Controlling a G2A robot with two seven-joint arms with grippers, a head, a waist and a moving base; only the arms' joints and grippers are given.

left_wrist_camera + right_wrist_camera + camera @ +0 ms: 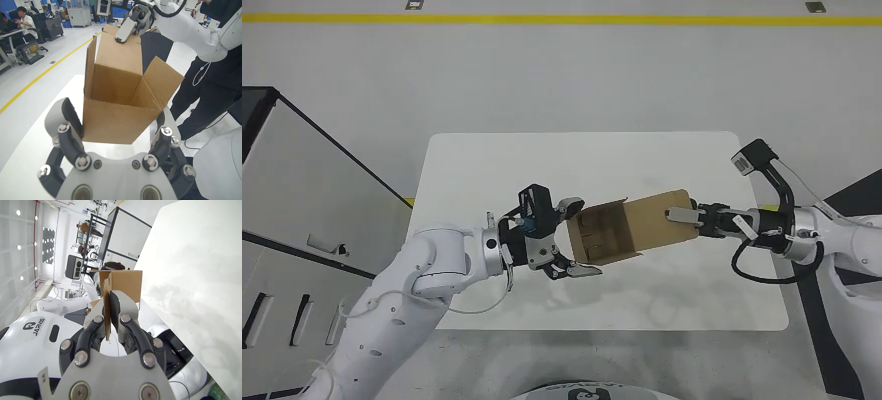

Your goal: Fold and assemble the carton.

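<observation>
Pads (114,306) of the right gripper (106,300) are clenched on a thin end flap of the carton (637,228), and the flap's cut edge runs straight between them. In the left wrist view the same gripper pinches the far top corner of the cardboard, with its arm stretching away behind it.

The left gripper (580,238) is released, its two fingers spread wide at the carton's opposite side. One dark pad (72,117) sits close against a corner of the nearest side wall, and the other finger stands just beside the wall's far corner. Whether either finger truly presses on the cardboard is hard to judge from this angle.

The carton is plain brown corrugated cardboard (the fluted core shows along its cut edges). It is already opened out into a rectangular tube. It lies lengthwise between the two grippers, over the middle of the white table (542,165), with its mouth turned up. The flaps at that mouth are unfolded. One reaches out to the right gripper, a tall narrow one stands along one side, and a broad one splays outward at an angle on the other side. The bare brown interior shows through the mouth, with straight fold creases where the walls meet.
</observation>
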